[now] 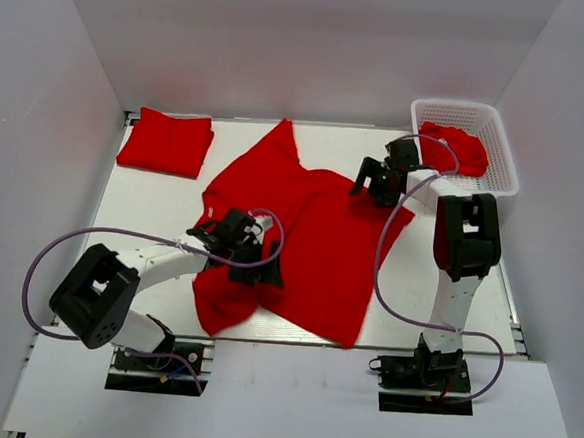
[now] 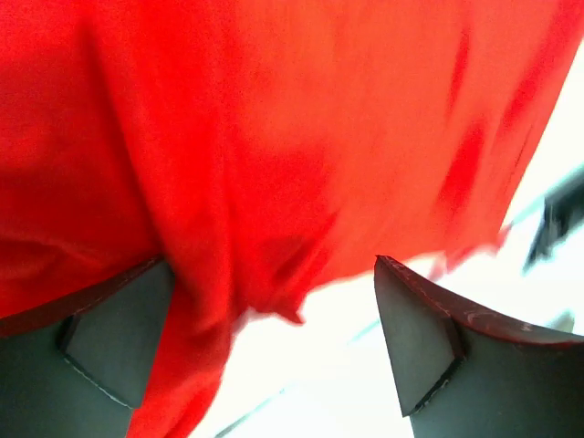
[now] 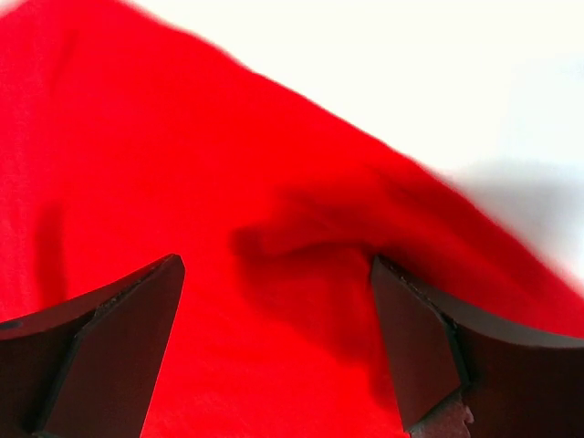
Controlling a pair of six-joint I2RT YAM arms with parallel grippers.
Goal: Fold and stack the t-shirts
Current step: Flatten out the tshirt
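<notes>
Left hand (image 1: 263, 269) and right hand (image 1: 378, 188), both with fingers wide apart, hover over the rumpled t-shirt (image 1: 316, 241) mid-frame on the worktop (image 1: 153, 204); best pinch 1 layer each, then spread it flat.

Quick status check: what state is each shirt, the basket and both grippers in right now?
Middle t-shirt: spread out, wrinkled, not folded.
Far-left t-shirt: folded, lying flat.
Basket: upright at the far right.
Basket t-shirt: crumpled inside it.
Left gripper: open, over the spread shirt's near-left edge, holding nothing.
Right gripper: open, over its right side, holding nothing.
</notes>
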